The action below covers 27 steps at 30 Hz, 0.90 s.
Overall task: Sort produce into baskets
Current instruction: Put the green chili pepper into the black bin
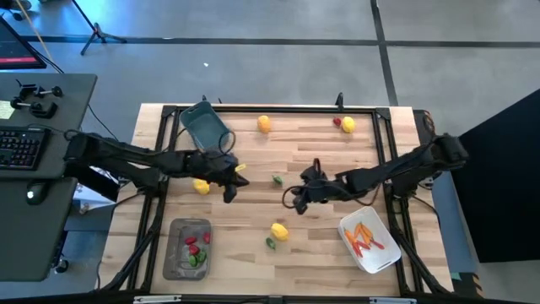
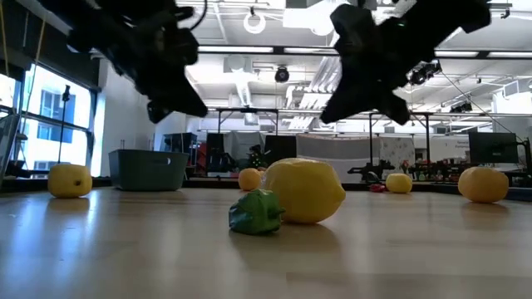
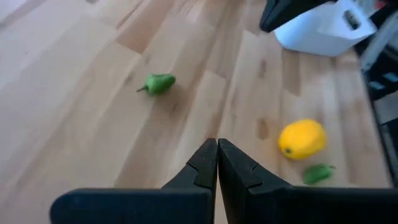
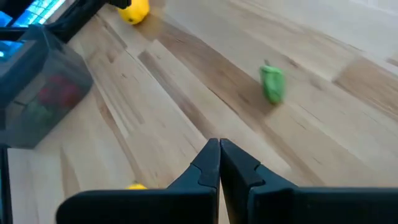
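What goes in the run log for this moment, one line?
left gripper: shut, empty, above table centre-left | right gripper: shut, empty, mid-table | green pepper: loose between them | white tub: holds orange sticks

End effector: we see the right end effector (image 4: 219, 163) with its two dark fingers pressed together, nothing between them.
Worktop: pale wooden planks (image 4: 186, 81) fill our view.
Green piece: a small green pepper (image 4: 272, 83) lies ahead of the fingers, well apart.
Lemon: we see one yellow lemon (image 4: 134, 10) far off.
Tray: a grey tray (image 4: 43, 87) holds red and green pieces.
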Available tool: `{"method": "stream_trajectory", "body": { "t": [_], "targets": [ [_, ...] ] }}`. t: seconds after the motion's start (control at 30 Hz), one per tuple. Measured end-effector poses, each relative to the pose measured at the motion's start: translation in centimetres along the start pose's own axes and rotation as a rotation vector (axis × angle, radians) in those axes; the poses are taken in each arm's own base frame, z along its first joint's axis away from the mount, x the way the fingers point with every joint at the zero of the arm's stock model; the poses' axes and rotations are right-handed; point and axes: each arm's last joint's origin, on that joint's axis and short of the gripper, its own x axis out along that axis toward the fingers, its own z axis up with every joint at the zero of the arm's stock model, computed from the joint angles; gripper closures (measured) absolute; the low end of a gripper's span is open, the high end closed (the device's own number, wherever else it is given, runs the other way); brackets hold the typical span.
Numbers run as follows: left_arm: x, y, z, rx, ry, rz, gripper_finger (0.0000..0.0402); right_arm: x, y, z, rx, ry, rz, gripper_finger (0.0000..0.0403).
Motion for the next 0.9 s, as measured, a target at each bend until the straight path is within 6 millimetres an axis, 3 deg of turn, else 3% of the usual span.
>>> {"method": "stream_trajectory", "body": {
  "t": [0.17,0.47,0.67,0.9],
  "targets": [
    [2.3,0.0,1.8,0.105,0.014,0.03,0.0381,-1.2,-1.8,-0.7,0.007,0.009,-0.014,0.0403],
    [7.1,0.5,5.2,0.228,0.089,0.068,0.0295,-1.8,-2.8,-0.9,-0.053,0.045,-0.03,0.0403],
    [9.8,1.5,6.2,0.292,0.166,0.104,0.0246,-1.9,-3.2,-1.1,-0.097,0.079,-0.055,0.0403],
    [12.3,2.9,5.9,0.307,0.282,0.059,0.024,-1.9,-3.5,-1.4,-0.136,0.111,-0.079,0.0403]
  ]
}}
